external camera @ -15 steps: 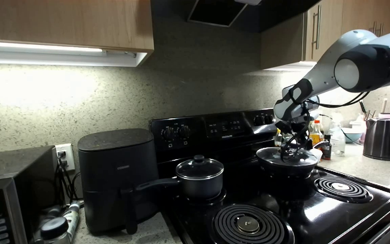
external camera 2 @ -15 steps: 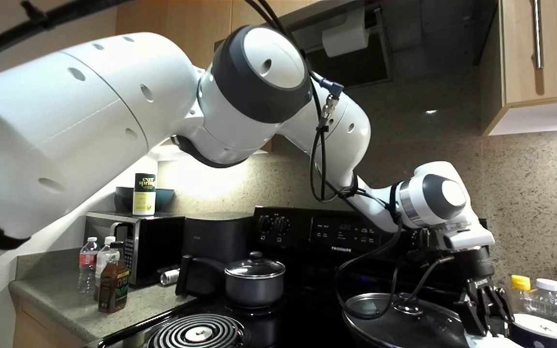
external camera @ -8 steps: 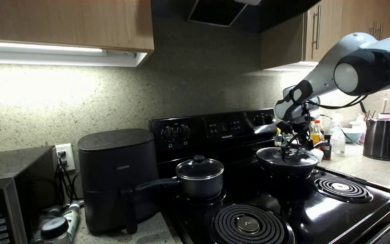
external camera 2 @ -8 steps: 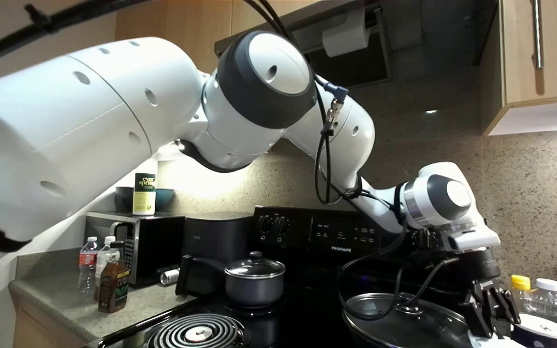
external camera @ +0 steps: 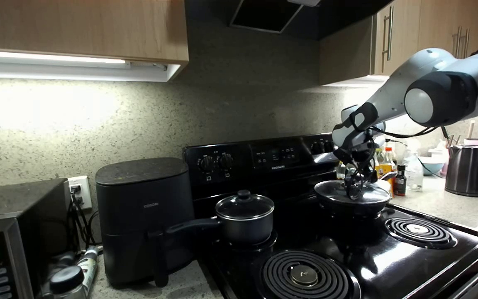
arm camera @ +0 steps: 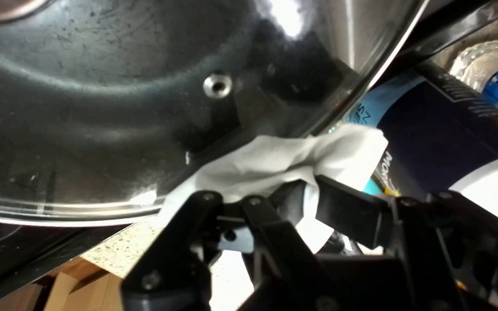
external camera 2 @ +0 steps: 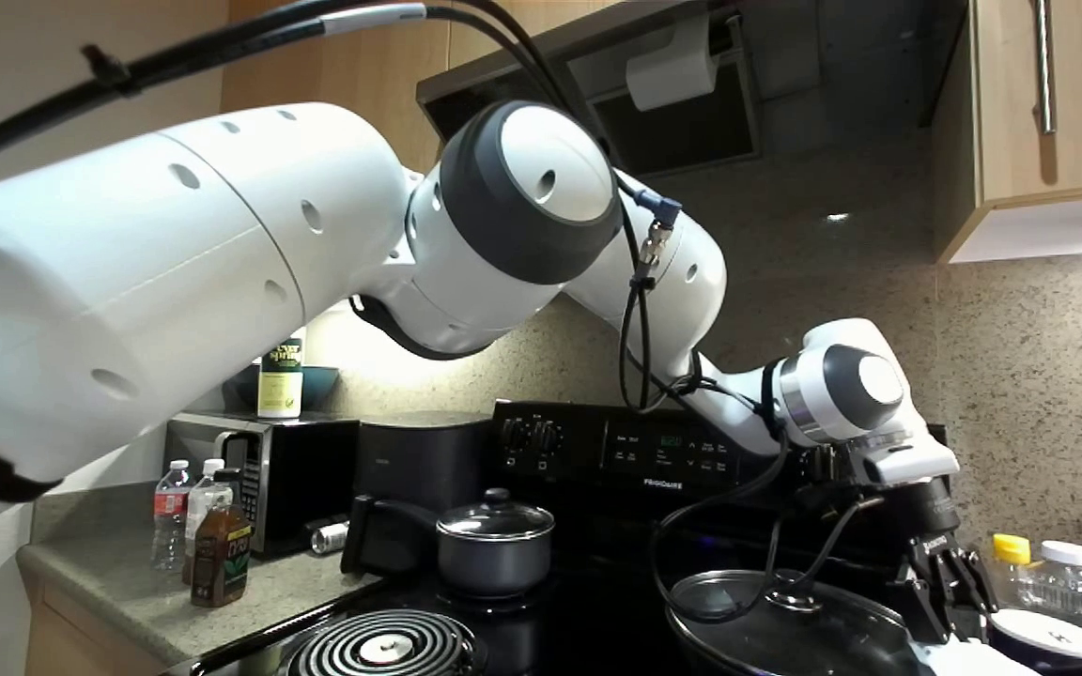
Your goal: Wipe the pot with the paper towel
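The elbow of the robot arm sits lower than a moment ago, and the gripper is a touch nearer the side where the saucepan stands. It is pinched narrow on the paper towel, which bunches in its grip and spreads along the rim of the lid. The lid covers the pot, at the back of the stove. I take the small shift for part of a wiping stroke, so the job looks under way; whether the paper presses the glass or only overhangs it, I can't tell.

FRIGIDAIRE is on the control panel in both exterior views, COSORI on the air fryer. The microwave glows a green 53, and a canister on top of it says "ever spring". Beside the lid, a dark blue container shows MOR, the rest unseen. The brown bottle on the surface has a label too small for me.
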You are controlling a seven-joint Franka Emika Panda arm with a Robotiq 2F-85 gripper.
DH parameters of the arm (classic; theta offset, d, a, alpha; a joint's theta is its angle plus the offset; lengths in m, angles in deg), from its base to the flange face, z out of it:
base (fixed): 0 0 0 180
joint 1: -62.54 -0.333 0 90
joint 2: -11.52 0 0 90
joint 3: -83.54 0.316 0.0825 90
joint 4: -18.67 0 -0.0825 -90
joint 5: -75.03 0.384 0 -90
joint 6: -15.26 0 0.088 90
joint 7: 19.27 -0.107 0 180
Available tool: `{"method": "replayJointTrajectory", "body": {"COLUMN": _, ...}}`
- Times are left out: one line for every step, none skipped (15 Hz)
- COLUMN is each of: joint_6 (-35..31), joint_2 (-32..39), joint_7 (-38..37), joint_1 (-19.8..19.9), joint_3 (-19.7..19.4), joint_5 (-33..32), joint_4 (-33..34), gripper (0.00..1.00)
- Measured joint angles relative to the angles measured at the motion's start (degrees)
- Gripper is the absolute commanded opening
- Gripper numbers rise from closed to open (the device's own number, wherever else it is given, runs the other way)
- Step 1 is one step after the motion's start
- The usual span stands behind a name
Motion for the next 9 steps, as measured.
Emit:
{"method": "replayJointTrajectory", "body": {"joint_6": 0.0, "joint_2": 0.4, "joint_7": 0.0, "joint_1": 0.0, "joint_3": 0.0, "joint_5": 0.0, "joint_4": 0.6, "gripper": 0.02}}
{"method": "replayJointTrajectory", "body": {"joint_6": 0.0, "joint_2": 0.6, "joint_7": 0.0, "joint_1": 0.0, "joint_3": 0.0, "joint_5": 0.0, "joint_4": 1.1, "gripper": 0.02}}
{"method": "replayJointTrajectory", "body": {"joint_6": 0.0, "joint_2": 0.6, "joint_7": 0.0, "joint_1": 0.0, "joint_3": 0.0, "joint_5": 0.0, "joint_4": 1.4, "gripper": 0.02}}
{"method": "replayJointTrajectory", "body": {"joint_6": 0.0, "joint_2": 0.6, "joint_7": 0.0, "joint_1": 0.0, "joint_3": -0.1, "joint_5": 0.0, "joint_4": 1.7, "gripper": 0.02}}
{"method": "replayJointTrajectory", "body": {"joint_6": 0.0, "joint_2": 0.4, "joint_7": 0.0, "joint_1": 0.0, "joint_3": -0.3, "joint_5": -0.1, "joint_4": 2.0, "gripper": 0.02}}
{"method": "replayJointTrajectory", "body": {"joint_6": 0.0, "joint_2": 0.0, "joint_7": 0.0, "joint_1": 0.0, "joint_3": -0.6, "joint_5": -0.3, "joint_4": 2.2, "gripper": 0.02}}
{"method": "replayJointTrajectory", "body": {"joint_6": -0.2, "joint_2": -0.9, "joint_7": 0.1, "joint_1": -0.1, "joint_3": -0.9, "joint_5": -0.4, "joint_4": 2.2, "gripper": 0.02}}
{"method": "replayJointTrajectory", "body": {"joint_6": -0.3, "joint_2": -2.0, "joint_7": 0.5, "joint_1": -0.2, "joint_3": -1.2, "joint_5": -0.5, "joint_4": 2.0, "gripper": 0.02}}
{"method": "replayJointTrajectory", "body": {"joint_6": -0.4, "joint_2": -3.5, "joint_7": 1.1, "joint_1": -0.2, "joint_3": -1.4, "joint_5": -0.5, "joint_4": 1.8, "gripper": 0.02}}
